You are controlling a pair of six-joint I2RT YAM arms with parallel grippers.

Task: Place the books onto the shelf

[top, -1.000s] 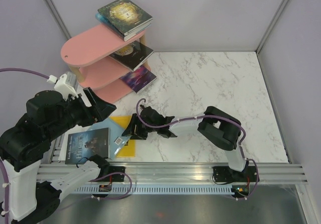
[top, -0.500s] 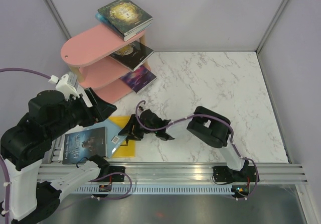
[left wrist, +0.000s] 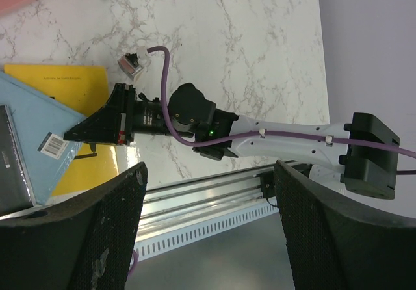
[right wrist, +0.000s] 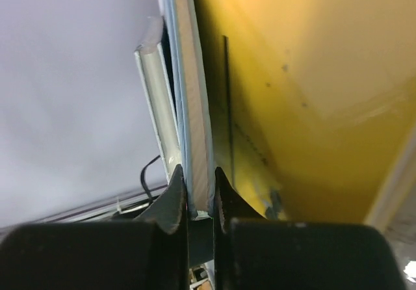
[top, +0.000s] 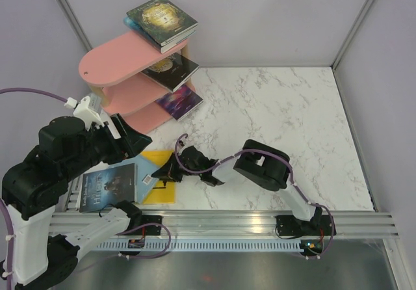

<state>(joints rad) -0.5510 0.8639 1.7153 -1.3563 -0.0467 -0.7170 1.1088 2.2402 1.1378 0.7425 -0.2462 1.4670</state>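
The pink shelf (top: pixel 114 56) stands at the back left with books on all three tiers: a stack on top (top: pixel 161 21), one in the middle (top: pixel 170 71), one at the bottom (top: pixel 179 101). A pile lies at the front left: a yellow book (top: pixel 159 191), a light blue book (top: pixel 144 168) on it, and a dark book (top: pixel 107 187) on top. My right gripper (right wrist: pixel 200 192) is shut on the right edge of the light blue book (right wrist: pixel 192 108), with the yellow book (right wrist: pixel 312 108) beside the jaws. My left gripper (left wrist: pixel 208 231) hangs open and empty above the pile.
The metal mounting rail (top: pixel 227 225) runs along the near edge. Purple walls close in the marble table (top: pixel 279 114) at the back and on both sides. The left arm (top: pixel 58 160) looms over the pile's left part.
My right gripper has slid left to the pile and closed on the light blue book's edge. The left arm has barely moved.
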